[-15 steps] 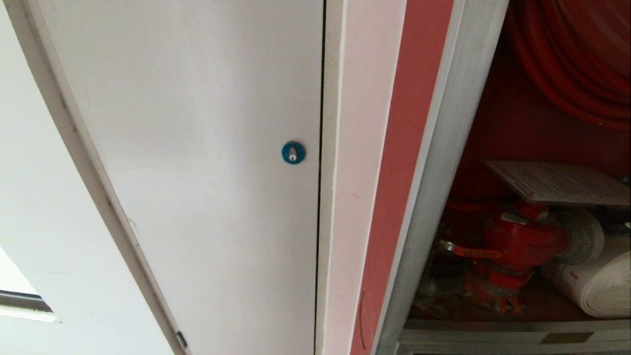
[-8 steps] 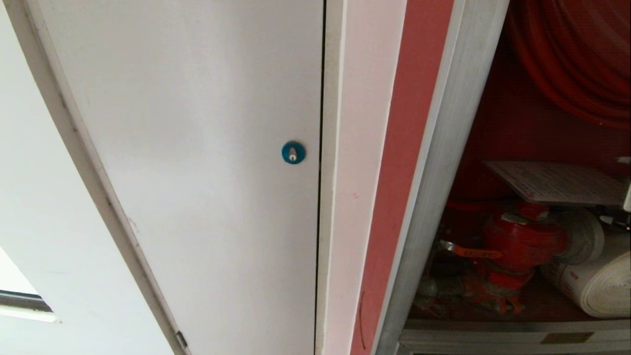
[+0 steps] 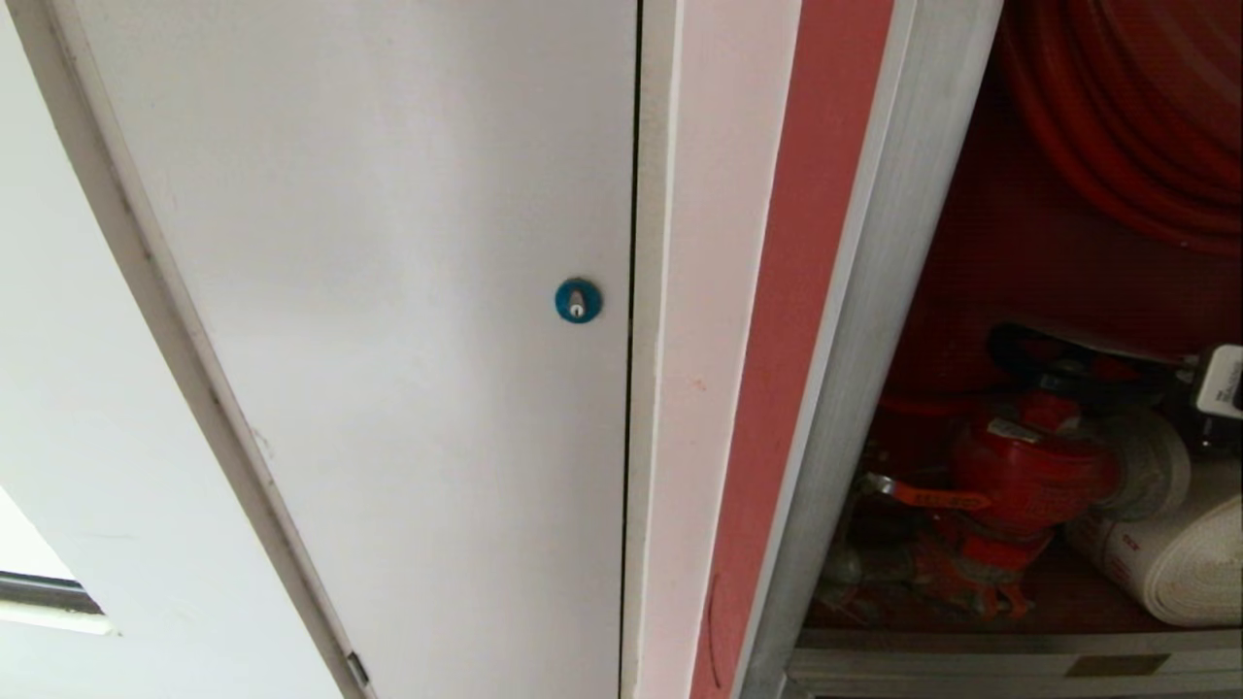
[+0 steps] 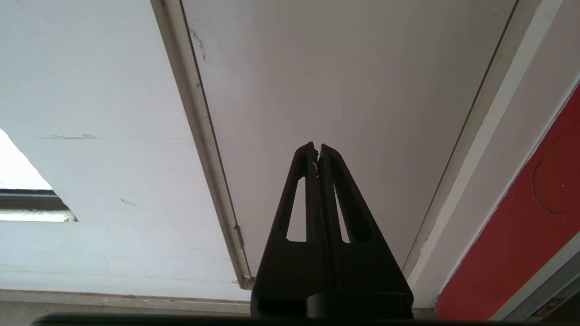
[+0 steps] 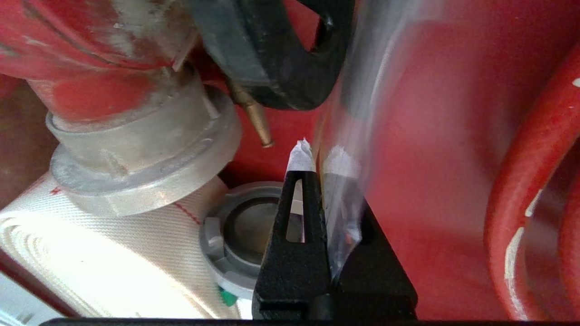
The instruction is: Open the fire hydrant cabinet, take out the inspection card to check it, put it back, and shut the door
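The right gripper (image 5: 317, 156) sits inside the open cabinet (image 3: 874, 320), its two black fingers pressed together on a thin, pale, blurred sheet that runs edge-on between them: this looks like the card (image 5: 351, 136), pinched by one edge so it can be lifted clear without bending. Just beyond the fingertips a black handwheel (image 5: 281, 54) hangs over a small brass stem, and beside it the red valve (image 5: 104, 50) ends in a grey metal coupling resting against the rolled white hose (image 5: 90, 253), whose own grey coupling lies close under the gripper. From the head view, only a small white-and-black corner of the right arm shows at the right edge, and the card shows there only as a thin pale strip, nearly edge-on; the black handwheel sits on top of the valve. The coiled red hose (image 3: 1126, 126) fills the upper part of the red interior, stowed above the valve so both stay reachable. The cabinet's door is not in sight, presumably swung aside out of view. The step in hand appears to be drawing the card out for checking. The left gripper (image 4: 317, 151) hangs idle with its fingers together, pointing at the plain white door (image 3: 388, 291) with its round blue lock (image 3: 578, 300), which stands left of the cabinet beyond a white and red strip of wall.
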